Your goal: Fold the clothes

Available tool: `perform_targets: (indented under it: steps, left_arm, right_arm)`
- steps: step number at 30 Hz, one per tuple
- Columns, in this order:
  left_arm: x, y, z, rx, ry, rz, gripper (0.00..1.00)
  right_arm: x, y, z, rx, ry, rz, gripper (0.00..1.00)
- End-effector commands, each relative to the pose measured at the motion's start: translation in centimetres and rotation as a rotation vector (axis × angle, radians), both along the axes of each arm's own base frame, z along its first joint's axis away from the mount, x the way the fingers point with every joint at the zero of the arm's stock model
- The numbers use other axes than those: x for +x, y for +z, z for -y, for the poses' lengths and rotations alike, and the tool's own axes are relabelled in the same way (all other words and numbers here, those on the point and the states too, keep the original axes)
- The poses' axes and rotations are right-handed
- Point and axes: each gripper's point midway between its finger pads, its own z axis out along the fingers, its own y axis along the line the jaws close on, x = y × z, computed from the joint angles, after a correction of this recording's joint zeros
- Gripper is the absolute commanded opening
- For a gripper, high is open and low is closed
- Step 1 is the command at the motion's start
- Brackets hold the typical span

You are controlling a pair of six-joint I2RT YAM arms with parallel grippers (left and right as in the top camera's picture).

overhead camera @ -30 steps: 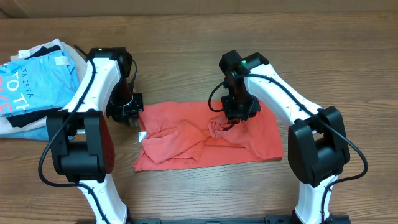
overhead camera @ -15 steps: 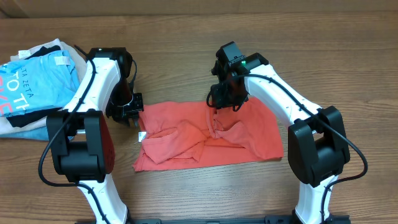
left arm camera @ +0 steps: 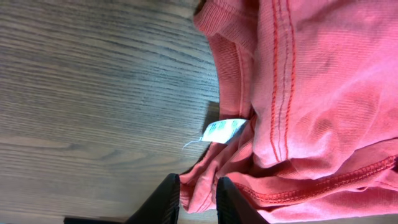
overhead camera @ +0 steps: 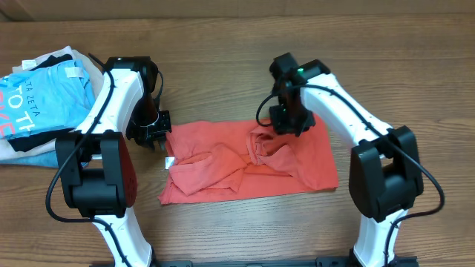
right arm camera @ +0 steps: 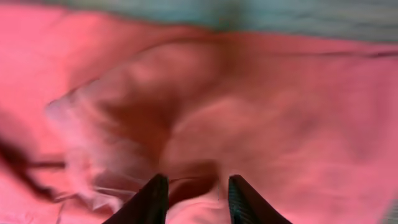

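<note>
We hover left pincer (left arm camera: 198, 184) over the T-shirt (left arm camera: 311, 93) edge, part open, right pincer (right arm camera: 198, 184) nipping the bunched fold beneath to fold.

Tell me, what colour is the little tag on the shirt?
White. The tag on the coral-red shirt shows best in the left wrist view.

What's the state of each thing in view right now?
T-shirt: lying rumpled, partly folded into a rough rectangle.
left gripper: part open above the T-shirt's left edge.
right gripper: low over the T-shirt's middle; grip unclear, view blurred.
light blue tee: lying far left, untouched.
</note>
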Motion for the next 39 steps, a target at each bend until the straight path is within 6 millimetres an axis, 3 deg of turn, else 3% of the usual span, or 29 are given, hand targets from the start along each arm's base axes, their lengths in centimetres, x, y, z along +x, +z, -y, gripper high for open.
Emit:
perform_targets:
  steps: [1, 7, 14, 20, 39]
  left_arm:
    - [0.8, 1.0, 0.1, -0.021, -0.01, 0.047, 0.24]
    - [0.8, 1.0, 0.1, -0.021, -0.009, 0.046, 0.25]
    - [0.6, 1.1, 0.1, -0.021, -0.009, 0.038, 0.25]
    - [0.7, 1.0, 0.1, -0.021, -0.009, 0.041, 0.25]
    - [0.6, 1.1, 0.1, -0.021, -0.01, 0.04, 0.26]
  right_arm:
    - [0.8, 3.0, 0.5, 0.004, -0.027, 0.094, 0.36]
    - [-0.4, 2.3, 0.0, 0.023, -0.016, 0.047, 0.36]
    - [-1.6, -0.9, 0.1, 0.023, -0.009, 0.021, 0.32]
    - [-1.4, -2.8, -2.1, 0.129, 0.059, 0.057, 0.31]
    - [0.7, -1.6, -8.7, 0.303, 0.213, 0.228, 0.32]
